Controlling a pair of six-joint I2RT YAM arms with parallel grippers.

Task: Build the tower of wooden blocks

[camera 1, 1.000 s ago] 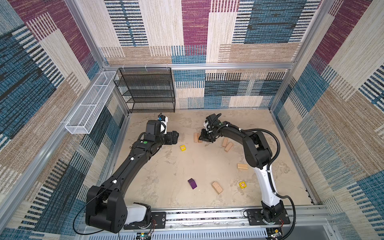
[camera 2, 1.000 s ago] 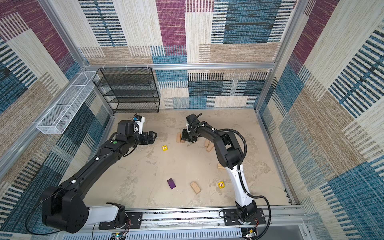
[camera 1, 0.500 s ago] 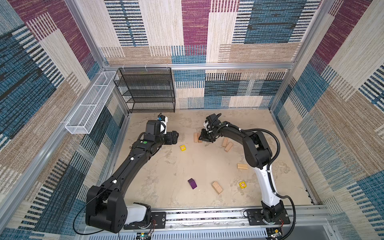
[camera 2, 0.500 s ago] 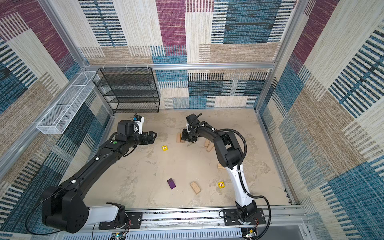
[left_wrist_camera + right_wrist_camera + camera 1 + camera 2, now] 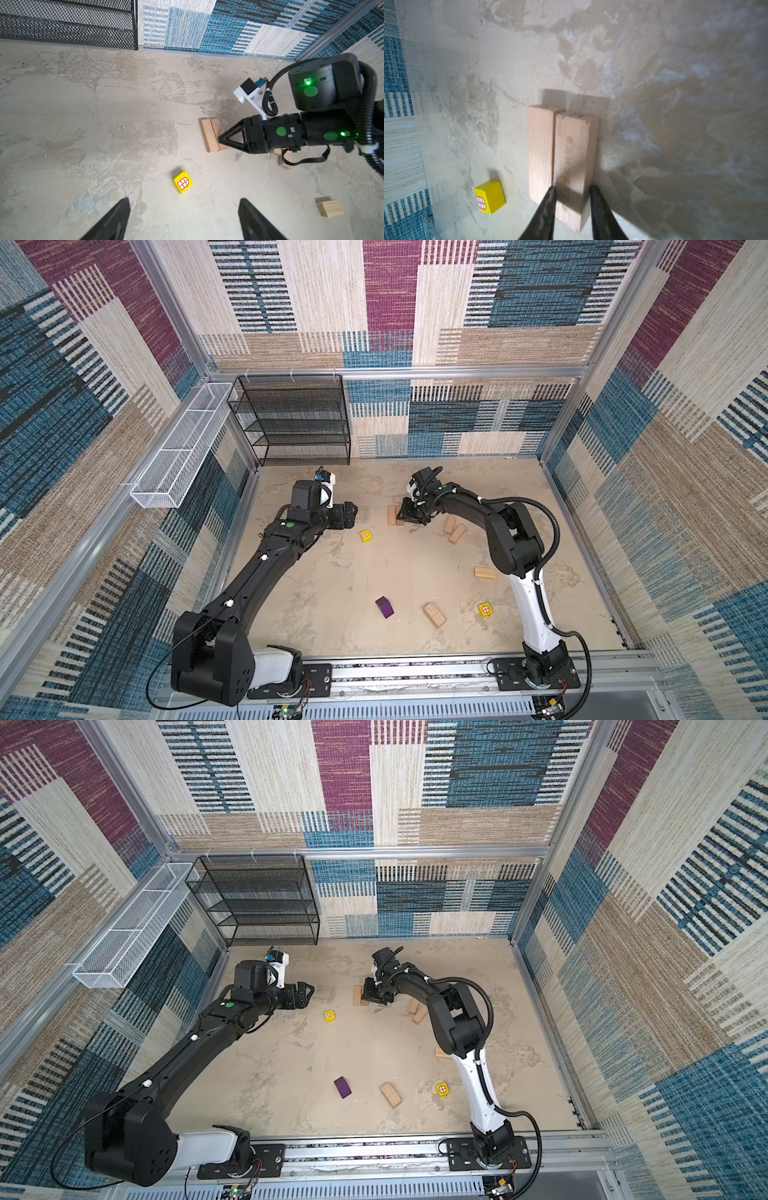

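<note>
Two tan bricks (image 5: 392, 515) lie flat side by side on the floor, with nothing on top of them. My right gripper (image 5: 572, 187) straddles the near end of one brick (image 5: 574, 149), its fingers against both long sides; the neighbouring brick (image 5: 540, 153) touches it. In both top views that gripper (image 5: 370, 996) sits low at the pair. My left gripper (image 5: 184, 200) hovers open and empty just short of a yellow cube (image 5: 182, 185), left of the pair (image 5: 353, 510). Loose on the floor are a purple block (image 5: 385, 607), another yellow cube (image 5: 485, 609) and more bricks (image 5: 434, 615) (image 5: 485, 572) (image 5: 454, 529).
A black mesh shelf (image 5: 299, 418) stands against the back wall at the left. A white wire basket (image 5: 183, 448) hangs on the left wall. Patterned walls enclose the sandy floor, and the arms' base rail (image 5: 415, 672) runs along the front.
</note>
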